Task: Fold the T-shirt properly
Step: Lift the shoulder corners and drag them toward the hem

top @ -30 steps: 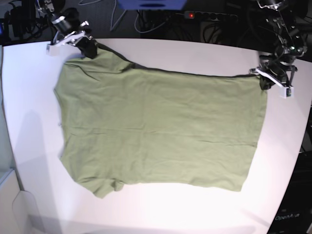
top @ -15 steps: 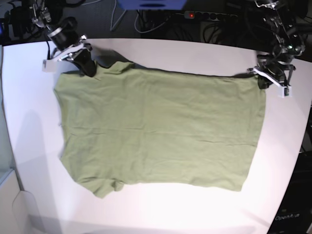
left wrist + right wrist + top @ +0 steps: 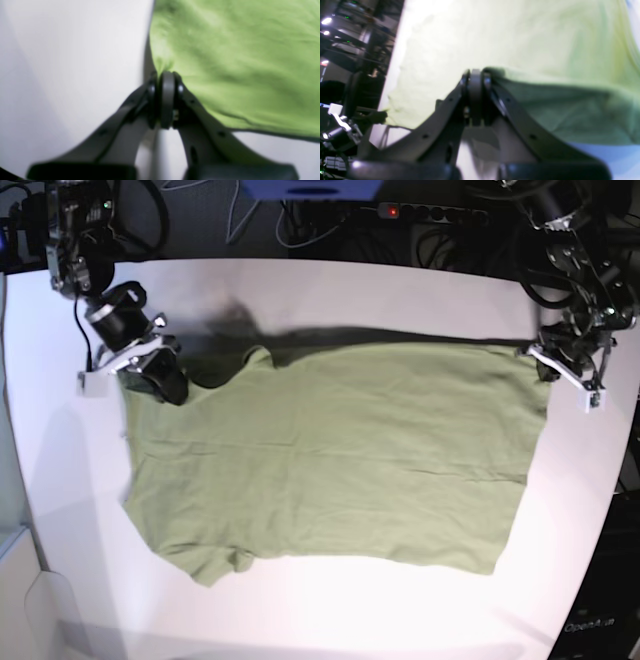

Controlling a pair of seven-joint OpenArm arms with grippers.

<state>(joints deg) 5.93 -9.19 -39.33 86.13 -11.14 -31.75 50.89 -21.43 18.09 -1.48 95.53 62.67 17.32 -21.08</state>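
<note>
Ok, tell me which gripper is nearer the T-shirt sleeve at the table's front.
Right. The right gripper pinches the far corner of the T-shirt at the end with that sleeve; the left gripper holds the far corner at the opposite end.

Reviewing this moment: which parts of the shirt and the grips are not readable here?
- Base view: the T-shirt's far edge lies in shadow; its underside is hidden.
- Base view: the right pincer and left pincer cover the cloth they pinch.
- Both wrist views: blurred; weave, seams and tag unreadable.
- Right wrist view: a lifted fold hides the table beneath.
</note>
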